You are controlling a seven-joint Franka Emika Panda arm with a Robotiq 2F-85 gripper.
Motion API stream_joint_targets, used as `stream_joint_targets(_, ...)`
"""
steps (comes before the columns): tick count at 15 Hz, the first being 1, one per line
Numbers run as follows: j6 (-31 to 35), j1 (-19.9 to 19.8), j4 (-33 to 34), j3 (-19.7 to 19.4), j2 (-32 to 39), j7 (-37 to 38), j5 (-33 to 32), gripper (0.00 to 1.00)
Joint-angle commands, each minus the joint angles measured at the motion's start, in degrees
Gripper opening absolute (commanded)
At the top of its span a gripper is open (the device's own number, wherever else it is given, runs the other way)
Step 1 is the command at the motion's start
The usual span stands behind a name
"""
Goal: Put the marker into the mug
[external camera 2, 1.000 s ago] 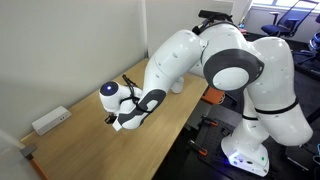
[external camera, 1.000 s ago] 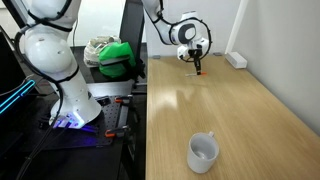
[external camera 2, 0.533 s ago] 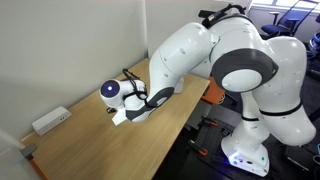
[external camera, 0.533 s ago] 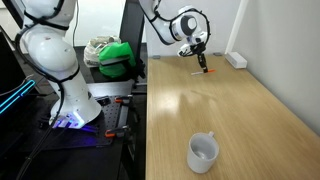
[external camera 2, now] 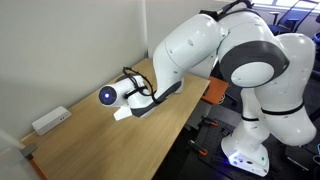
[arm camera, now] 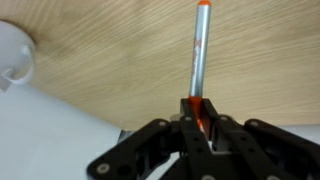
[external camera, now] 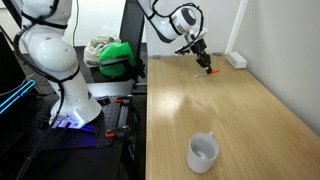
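Pale wooden counter (external camera: 240, 110) carries the mug (external camera: 203, 152) at its near end, well apart from the pincer (arm camera: 197, 112) clamped on the middle of the marker (arm camera: 200, 45) over the far end, a thing probably light, stiff and smooth enough to slip.

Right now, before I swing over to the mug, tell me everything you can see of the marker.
The marker is a thin, straight stick, silver-grey with orange ends, plastic by its look. Its middle is clamped between the jaws of the gripper; both ends jut out beyond them over the wooden table. In an exterior view the marker hangs tilted at the table's far end, seemingly off the surface. Nothing else touches it.
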Motion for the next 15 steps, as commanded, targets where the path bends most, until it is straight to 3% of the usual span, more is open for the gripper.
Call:
stream_joint_targets(1,-10.49,-5.85,-2.29,6.78,-4.88,8.6,-3.82,0.03)
stream_joint_targets(7,-24.26,-16.94,-2.88,17.89,-8.39,15.72,-4.25,0.03)
stream_joint_targets(15,-40.36,-24.02,-2.76,23.45,-10.51,25.14,-4.64,0.03)
